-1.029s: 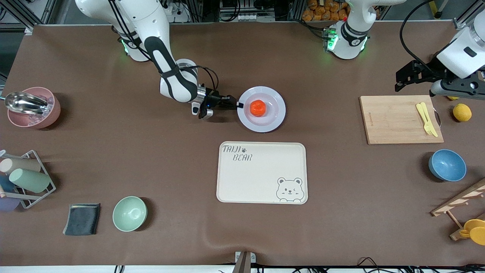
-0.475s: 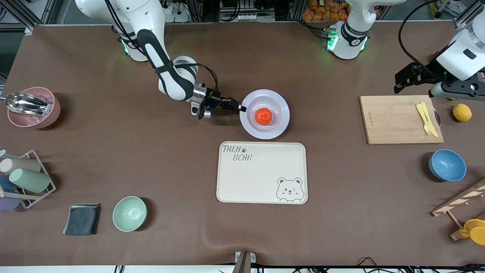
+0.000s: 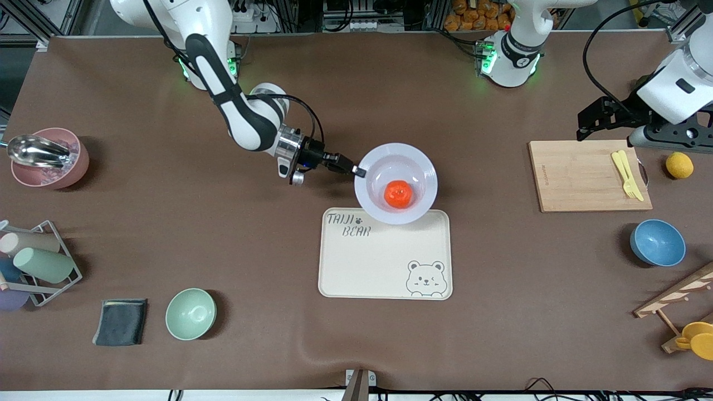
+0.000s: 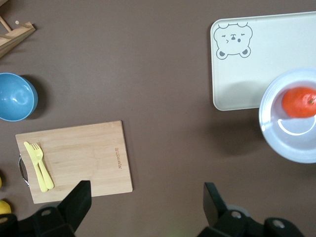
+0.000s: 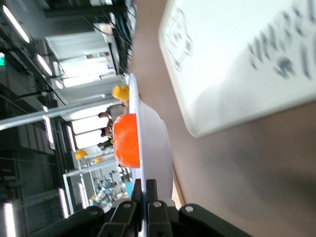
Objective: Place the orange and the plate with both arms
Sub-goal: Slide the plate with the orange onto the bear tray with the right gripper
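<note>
The pale lavender plate hangs in the air, level, over the cream bear tray's edge nearest the robots. The orange sits in its middle. My right gripper is shut on the plate's rim at the side toward the right arm's end of the table. In the right wrist view both fingers pinch the rim of the plate, with the orange on it and the tray below. My left gripper waits open and empty above the table by the cutting board. The left wrist view shows the plate, the orange and the left gripper.
Yellow cutlery lies on the cutting board, with a lemon and a blue bowl at that end. At the right arm's end are a pink bowl with a metal scoop, a cup rack, a dark cloth and a green bowl.
My right gripper has lifted the plate with the orange off the table and carried it toward the front camera, to above the tray's edge. The left arm has barely moved.
</note>
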You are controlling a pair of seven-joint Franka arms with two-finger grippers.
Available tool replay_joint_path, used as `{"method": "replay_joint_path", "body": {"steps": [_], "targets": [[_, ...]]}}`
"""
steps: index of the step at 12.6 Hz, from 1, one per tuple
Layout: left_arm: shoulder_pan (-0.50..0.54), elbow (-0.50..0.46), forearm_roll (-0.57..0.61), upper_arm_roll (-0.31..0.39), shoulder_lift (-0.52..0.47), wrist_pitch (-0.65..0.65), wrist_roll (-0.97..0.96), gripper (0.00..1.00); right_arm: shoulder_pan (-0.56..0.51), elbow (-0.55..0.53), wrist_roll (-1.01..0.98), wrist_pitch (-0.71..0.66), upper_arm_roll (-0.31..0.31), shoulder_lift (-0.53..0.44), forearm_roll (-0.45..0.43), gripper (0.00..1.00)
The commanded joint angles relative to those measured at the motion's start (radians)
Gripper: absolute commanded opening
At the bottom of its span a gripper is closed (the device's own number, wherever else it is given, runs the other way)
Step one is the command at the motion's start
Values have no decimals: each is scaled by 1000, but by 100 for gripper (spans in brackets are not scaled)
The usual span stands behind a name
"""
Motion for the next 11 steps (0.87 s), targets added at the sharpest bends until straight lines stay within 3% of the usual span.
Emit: {"method": "replay_joint_path", "body": {"steps": [1,5,11], "targets": [[-4,8,42,-36,1,2,-10,100,-29,166,0,60,8,123,16,0],[5,6,45,-39,10,2,-10,100,-38,421,6,185,7,331,-19,0],[13,5,45,-36,24,5,-11,100,-41,454,6,190,6,397,-89,0]]}}
